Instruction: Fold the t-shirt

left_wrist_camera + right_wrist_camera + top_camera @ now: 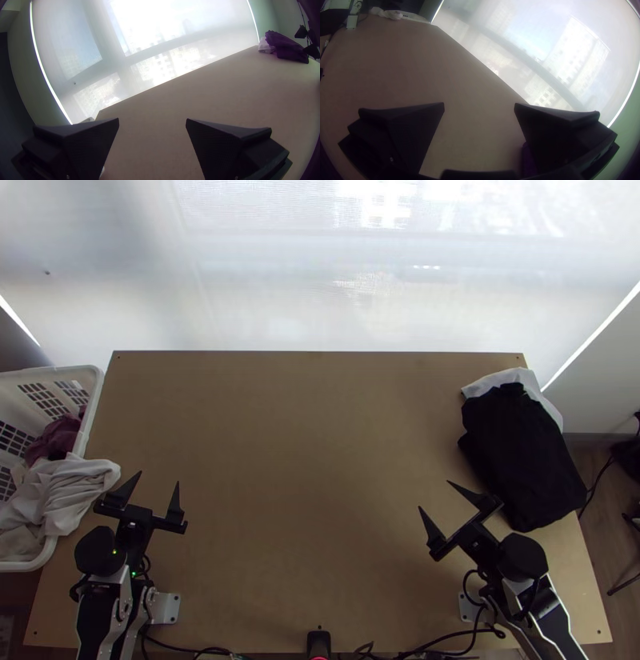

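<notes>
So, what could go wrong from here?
The black cloth reaches past the right edge of the table, so a bump from the right gripper, close beside it, might push it off. The pale cloth spills out of the basket near the left gripper; pulling it could drag the maroon cloth out too.

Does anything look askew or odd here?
Yes: a pale cloth spills, bunched, over the rim of the basket, and the dark cloth pile lies askew on white cloth, seemingly overhanging the right edge of the table.
</notes>
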